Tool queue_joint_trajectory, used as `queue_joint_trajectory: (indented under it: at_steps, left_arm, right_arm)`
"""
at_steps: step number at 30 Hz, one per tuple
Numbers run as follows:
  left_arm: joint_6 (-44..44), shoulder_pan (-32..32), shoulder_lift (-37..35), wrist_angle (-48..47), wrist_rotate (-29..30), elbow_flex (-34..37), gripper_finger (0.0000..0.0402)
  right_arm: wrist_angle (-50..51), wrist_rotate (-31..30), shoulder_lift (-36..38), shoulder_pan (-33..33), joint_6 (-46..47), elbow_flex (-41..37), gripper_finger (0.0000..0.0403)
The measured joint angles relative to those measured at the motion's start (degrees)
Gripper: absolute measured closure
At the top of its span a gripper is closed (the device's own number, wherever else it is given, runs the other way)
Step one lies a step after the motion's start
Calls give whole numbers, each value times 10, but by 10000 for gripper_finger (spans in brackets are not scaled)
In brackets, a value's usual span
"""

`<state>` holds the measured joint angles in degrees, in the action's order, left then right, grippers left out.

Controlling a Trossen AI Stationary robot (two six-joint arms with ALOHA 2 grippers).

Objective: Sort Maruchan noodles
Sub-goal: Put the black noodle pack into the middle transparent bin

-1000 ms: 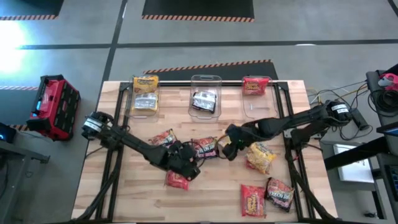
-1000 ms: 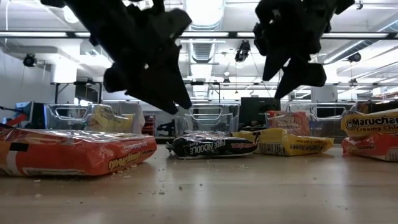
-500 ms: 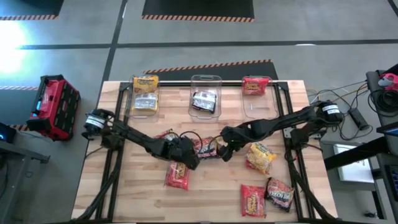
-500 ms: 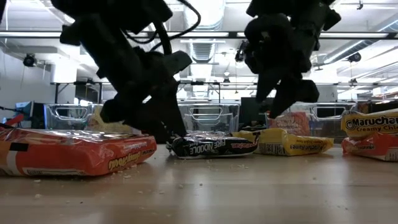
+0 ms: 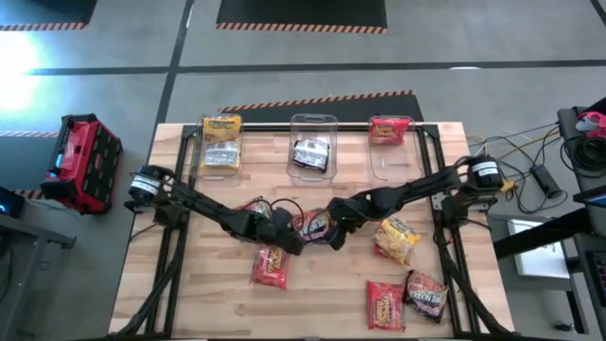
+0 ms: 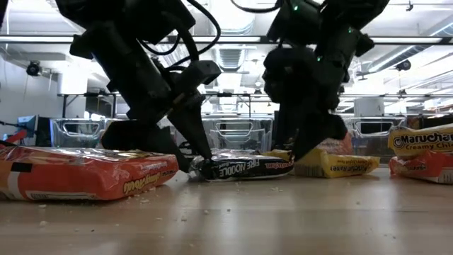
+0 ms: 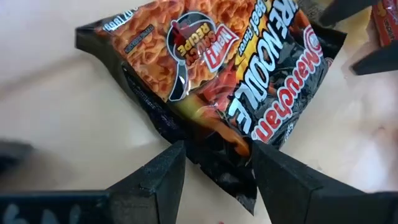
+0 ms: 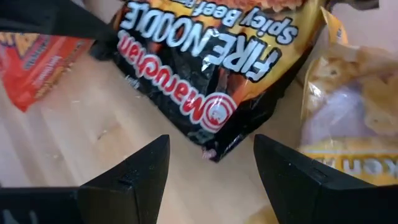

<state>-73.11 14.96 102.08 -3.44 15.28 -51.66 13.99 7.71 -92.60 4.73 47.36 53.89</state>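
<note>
A black Maruchan Fire Noodle packet (image 5: 313, 224) lies flat on the wooden table, near its middle. My left gripper (image 5: 292, 234) is low at the packet's left end, open, with a corner of the packet (image 7: 217, 171) between its fingers. My right gripper (image 5: 333, 234) is open and hangs just over the packet's right end (image 8: 214, 146), slanting down. Other noodle packets lie loose: red ones (image 5: 272, 267) (image 5: 251, 208) (image 5: 385, 303), a yellow one (image 5: 396, 238) and a dark one (image 5: 426, 294). My left gripper slants down from the table's left side, with one finger (image 7: 166, 171) on either side of the black packet's corner. The packet lies flat on the table. I cannot tell whether the fingers touch it.
Three clear bins stand along the far edge: the left one (image 5: 221, 163) holds a yellow packet, the middle one (image 5: 312, 121) a black one, the right one (image 5: 390, 161) a red one. A red toolbox (image 5: 85, 163) stands on the floor left of the table.
My left gripper has come down onto the black packet's left end, rolling as it went. My right gripper has sunk and moved left to the same packet's right end. Neither has opened or shut.
</note>
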Motion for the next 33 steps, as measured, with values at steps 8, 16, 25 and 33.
queue_joint_trajectory:
  at_steps: [8, 16, 25, 33]
  left_arm:
    - [-28, 0, -15, -11, -12, 1, 235]
    - [-11, 0, -47, -85, 60, 1, 235]
    - [25, -21, -58, -119, 108, 1, 235]
    - [144, -39, -57, -118, 90, 1, 235]
  right_arm:
    - [-19, -1, -46, -5, -20, 1, 182]
    - [-19, -1, -53, -8, -32, 2, 182]
    - [-19, -1, -56, -11, -31, 2, 182]
    - [-11, -13, -56, -11, -31, 1, 182]
